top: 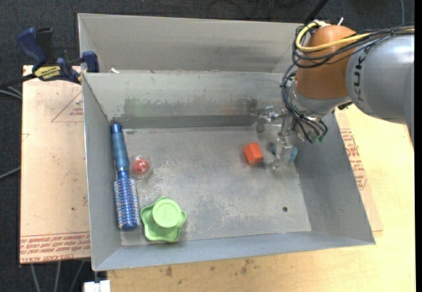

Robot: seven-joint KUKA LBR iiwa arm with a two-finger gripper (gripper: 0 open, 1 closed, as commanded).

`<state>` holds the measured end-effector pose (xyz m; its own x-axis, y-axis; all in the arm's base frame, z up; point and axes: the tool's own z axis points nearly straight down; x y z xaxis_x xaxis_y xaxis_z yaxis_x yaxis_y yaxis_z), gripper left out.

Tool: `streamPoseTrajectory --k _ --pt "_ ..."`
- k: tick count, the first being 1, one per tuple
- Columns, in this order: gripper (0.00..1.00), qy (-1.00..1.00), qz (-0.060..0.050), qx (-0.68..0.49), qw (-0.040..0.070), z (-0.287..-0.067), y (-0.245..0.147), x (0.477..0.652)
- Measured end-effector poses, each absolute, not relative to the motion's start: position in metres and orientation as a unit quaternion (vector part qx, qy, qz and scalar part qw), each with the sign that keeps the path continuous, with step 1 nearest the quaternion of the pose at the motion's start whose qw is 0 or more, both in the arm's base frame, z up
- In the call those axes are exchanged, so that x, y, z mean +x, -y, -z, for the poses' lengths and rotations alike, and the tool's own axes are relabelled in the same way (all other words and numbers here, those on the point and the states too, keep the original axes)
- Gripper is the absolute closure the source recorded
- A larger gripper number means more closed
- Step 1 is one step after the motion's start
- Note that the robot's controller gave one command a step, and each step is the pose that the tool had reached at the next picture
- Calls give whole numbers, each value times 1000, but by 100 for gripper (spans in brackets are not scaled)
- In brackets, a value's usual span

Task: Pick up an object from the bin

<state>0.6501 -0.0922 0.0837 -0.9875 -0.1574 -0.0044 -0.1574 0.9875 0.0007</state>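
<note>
The hand (283, 151), open or closed I cannot tell, hangs low over the scuffed grey metal bin's (217, 208) floor, just right of a small orange block (252, 153), well apart from the blue bristled hairbrush (122, 182) and the lobed green plastic cup (163, 220).

**Occlusions / unknowns**

gripper (283, 151) is half-lost among its cables (304, 127), outline unclear. Can't tell if it touches the small orange block (252, 153) just beside it. silver arm (386, 80) is cut off at the right edge. small round red-pink thing (140, 166) by the blue hairbrush (122, 182): too small to identify.
</note>
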Motion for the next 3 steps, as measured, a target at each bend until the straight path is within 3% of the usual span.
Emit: streamPoseTrajectory --k 1,2,3 --pt "0 -998 -1 -65 1 -70 64 644" --pt "100 -998 -1 -63 2 -71 66 644" --pt "0 -998 -1 -63 2 -71 66 644"
